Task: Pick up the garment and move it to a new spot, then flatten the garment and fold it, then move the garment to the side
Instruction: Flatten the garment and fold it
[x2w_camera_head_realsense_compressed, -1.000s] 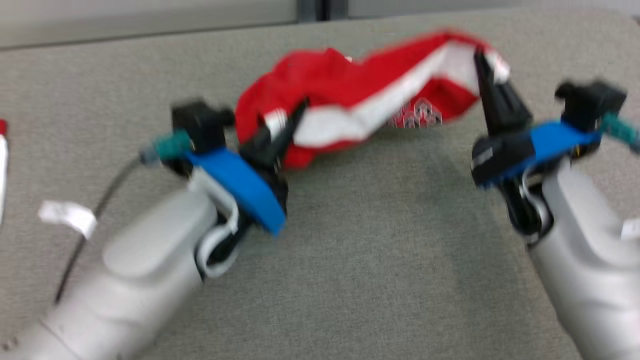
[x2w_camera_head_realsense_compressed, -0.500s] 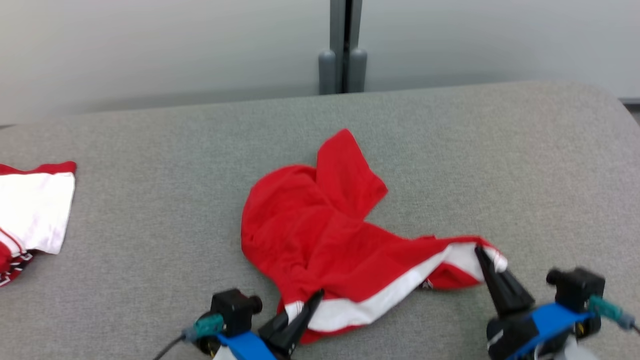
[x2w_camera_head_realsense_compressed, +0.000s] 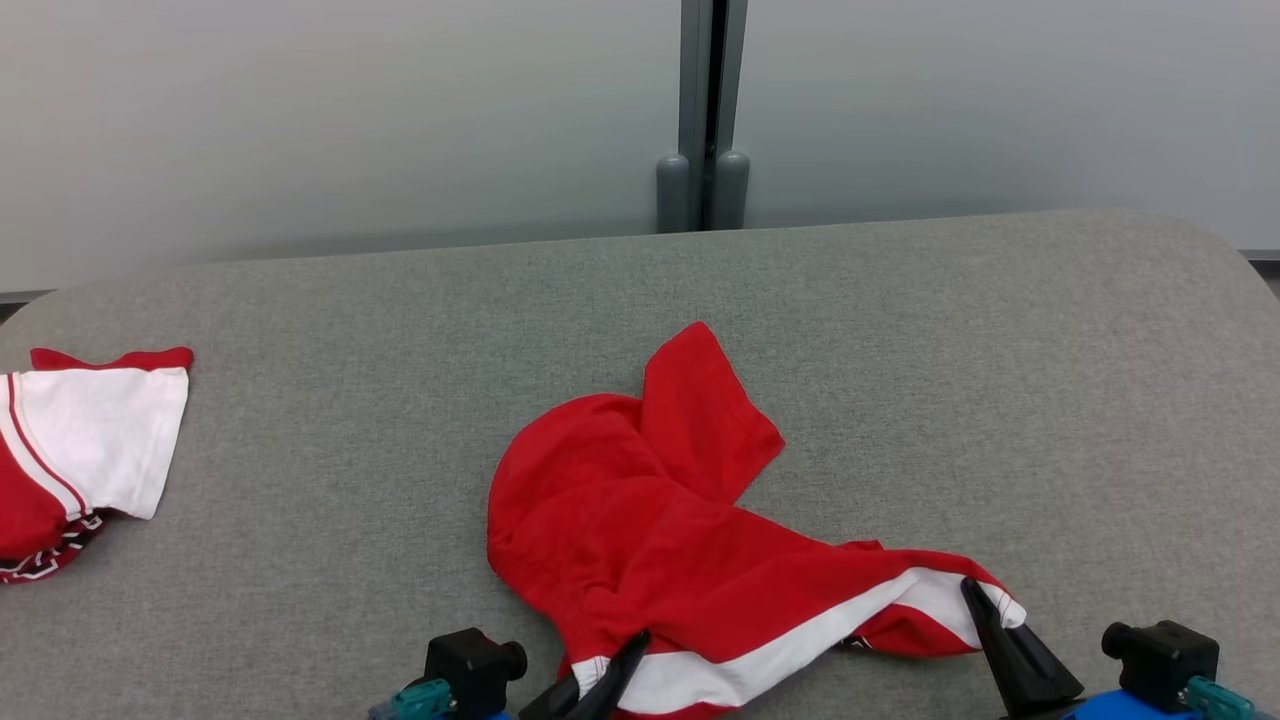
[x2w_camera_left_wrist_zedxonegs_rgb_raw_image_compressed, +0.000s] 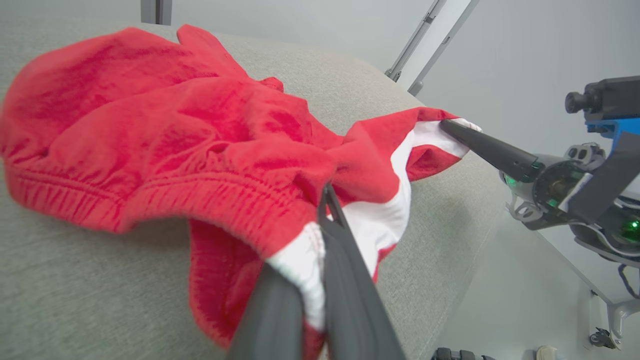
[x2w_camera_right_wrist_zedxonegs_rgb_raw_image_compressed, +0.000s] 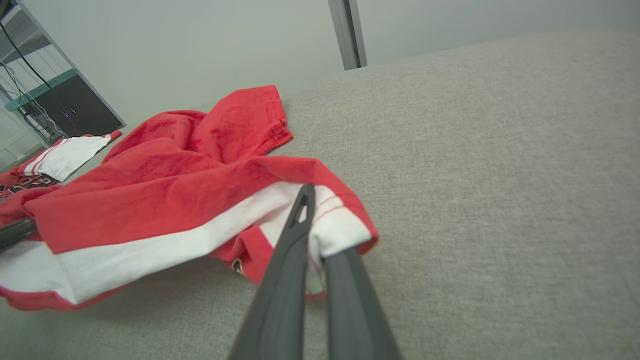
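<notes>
A grey table (x2w_camera_head_realsense_compressed: 1000, 350) carries everything; behind the table's far edge stands a pale wall with a grey post (x2w_camera_head_realsense_compressed: 705, 110); at the table's left edge lies a second cloth (x2w_camera_head_realsense_compressed: 90, 440), white with red trim, well apart from the garment; past the table's left end the right wrist view shows a dark cabinet (x2w_camera_right_wrist_zedxonegs_rgb_raw_image_compressed: 75, 105) with cables.

The garment (x2w_camera_head_realsense_compressed: 640, 510) lies on the table's near middle, red with a broad white band along its near side; one red flap points toward the table's far edge; the body is rumpled and humped, not flat; a gathered elastic hem shows in the left wrist view; the near edge is lifted off the table between the two grips.

The left gripper (x2w_camera_head_realsense_compressed: 630, 650) is pressed together on the white-banded corner nearer the table's left side; the right gripper (x2w_camera_head_realsense_compressed: 975, 605) is pinched on the white corner nearer the table's right side.

A second ago the head view looked lower and was blurred, with both forearms large in it and the garment bunched between them; the camera has since tipped up, so wall, post and second cloth have come in; both grips hold the same corners as before, and the garment now lies spread further over the table.
</notes>
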